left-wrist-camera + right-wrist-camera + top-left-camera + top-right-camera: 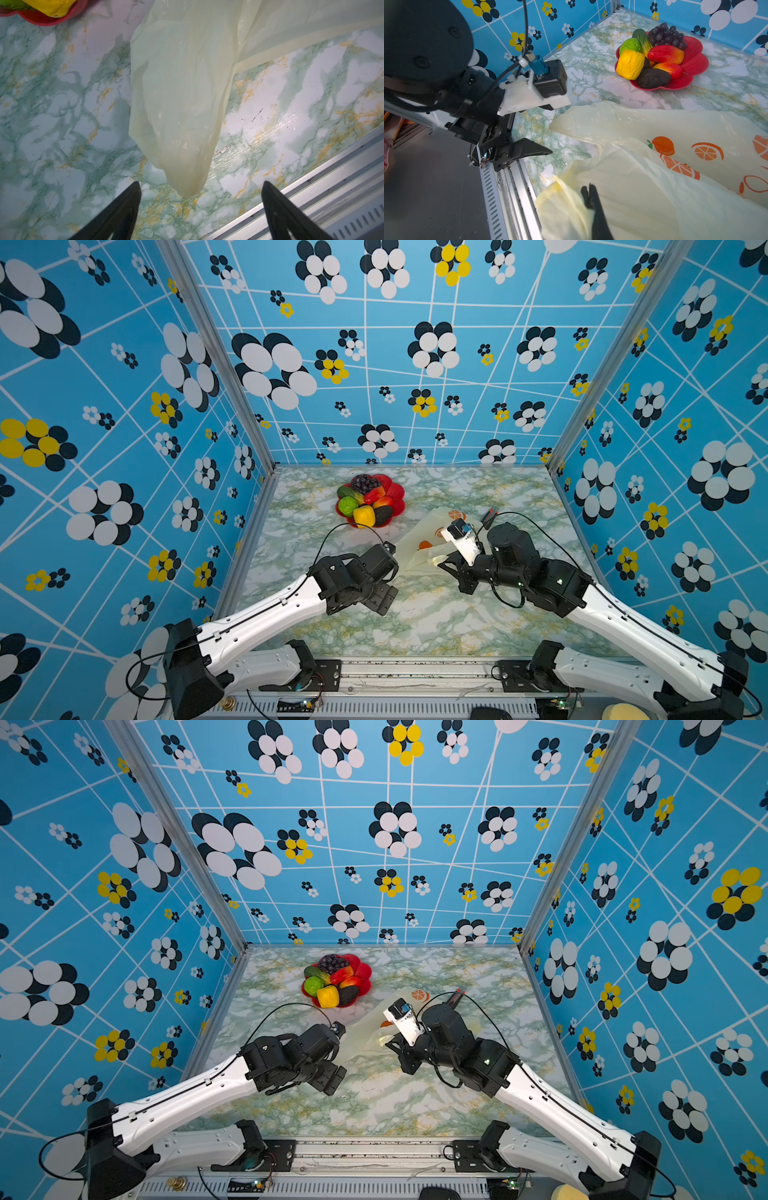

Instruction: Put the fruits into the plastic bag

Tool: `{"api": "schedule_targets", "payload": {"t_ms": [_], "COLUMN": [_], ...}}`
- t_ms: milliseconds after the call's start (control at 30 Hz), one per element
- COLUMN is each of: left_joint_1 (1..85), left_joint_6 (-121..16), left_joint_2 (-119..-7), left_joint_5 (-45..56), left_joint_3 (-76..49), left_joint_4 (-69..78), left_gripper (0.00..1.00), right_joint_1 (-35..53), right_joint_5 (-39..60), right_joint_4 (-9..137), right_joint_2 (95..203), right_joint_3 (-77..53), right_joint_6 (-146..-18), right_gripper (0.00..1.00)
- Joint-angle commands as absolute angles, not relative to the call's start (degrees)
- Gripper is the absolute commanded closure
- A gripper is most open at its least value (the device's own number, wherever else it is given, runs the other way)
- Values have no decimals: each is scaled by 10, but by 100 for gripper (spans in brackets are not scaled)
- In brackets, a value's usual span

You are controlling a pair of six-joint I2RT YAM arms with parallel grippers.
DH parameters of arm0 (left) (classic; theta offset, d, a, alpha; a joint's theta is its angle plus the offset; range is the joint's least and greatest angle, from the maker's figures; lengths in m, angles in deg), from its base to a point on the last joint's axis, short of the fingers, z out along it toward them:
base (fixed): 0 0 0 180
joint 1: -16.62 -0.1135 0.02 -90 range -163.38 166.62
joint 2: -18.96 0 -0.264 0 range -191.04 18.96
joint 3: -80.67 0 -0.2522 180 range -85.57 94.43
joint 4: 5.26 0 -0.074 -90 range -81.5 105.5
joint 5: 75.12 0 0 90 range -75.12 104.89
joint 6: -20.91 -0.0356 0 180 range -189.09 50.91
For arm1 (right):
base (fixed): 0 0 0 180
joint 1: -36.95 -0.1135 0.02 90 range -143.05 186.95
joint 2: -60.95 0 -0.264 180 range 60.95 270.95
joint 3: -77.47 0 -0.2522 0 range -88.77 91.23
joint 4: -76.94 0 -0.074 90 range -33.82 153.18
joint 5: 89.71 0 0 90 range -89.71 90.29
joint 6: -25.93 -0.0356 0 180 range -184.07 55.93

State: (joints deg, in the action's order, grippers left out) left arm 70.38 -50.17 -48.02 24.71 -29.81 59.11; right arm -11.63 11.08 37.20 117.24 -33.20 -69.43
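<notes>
Marbled green and white, the counter (415, 614) fills the lower middle of both top views. The cream bag (417, 541) lies crumpled on it just right of centre, orange prints facing up. Up and left of the bag, toward the back wall, sits the red plate (398, 492), apart from the plastic. The fruits (365, 502) are heaped on it: purple grapes with green, yellow, red-orange and dark pieces.

My right jaws are pinched shut on a fold of the bag, fingers (593, 203) black against it low in the right wrist view. My left jaws stand wide open, holding nothing. Low in the left wrist view a loop (182, 104) of the bag ends between their fingers (124, 209), touching neither.
</notes>
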Motion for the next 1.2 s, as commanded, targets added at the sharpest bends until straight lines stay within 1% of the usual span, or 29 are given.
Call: {"api": "schedule_targets", "payload": {"t_ms": [0, 300, 433, 533, 600, 733, 767, 900, 1000, 1167], "left_joint_1": [709, 705, 701, 698, 698, 693, 691, 671, 647, 587], "left_joint_6": [-499, -509, -511, -511, -511, -509, -509, -505, -501, -496], "left_joint_2": [-501, -557, -571, -564, -558, -548, -546, -526, -490, -409], "left_joint_5": [280, 321, 340, 339, 340, 346, 342, 310, 278, 244], "left_joint_3": [-303, -297, -290, -286, -285, -288, -290, -290, -281, -238], "left_joint_4": [569, 566, 572, 564, 560, 559, 560, 561, 564, 582], "left_gripper": [12, 23, 32, 42, 52, 95, 100, 100, 100, 100], "right_joint_1": [-112, -111, -110, -110, -110, -110, -110, -110, -110, -110], "right_joint_5": [100, 99, 101, 102, 102, 101, 101, 94, 74, -1], "right_joint_4": [376, 376, 379, 378, 379, 381, 382, 382, 382, 376], "right_joint_2": [1159, 1153, 1153, 1155, 1157, 1157, 1157, 1161, 1162, 1163], "right_joint_3": [-335, -341, -344, -344, -346, -346, -346, -345, -344, -346], "right_joint_6": [-701, -705, -709, -714, -716, -721, -721, -721, -722, -728], "right_gripper": [100, 100, 100, 100, 100, 100, 100, 100, 100, 100]}}
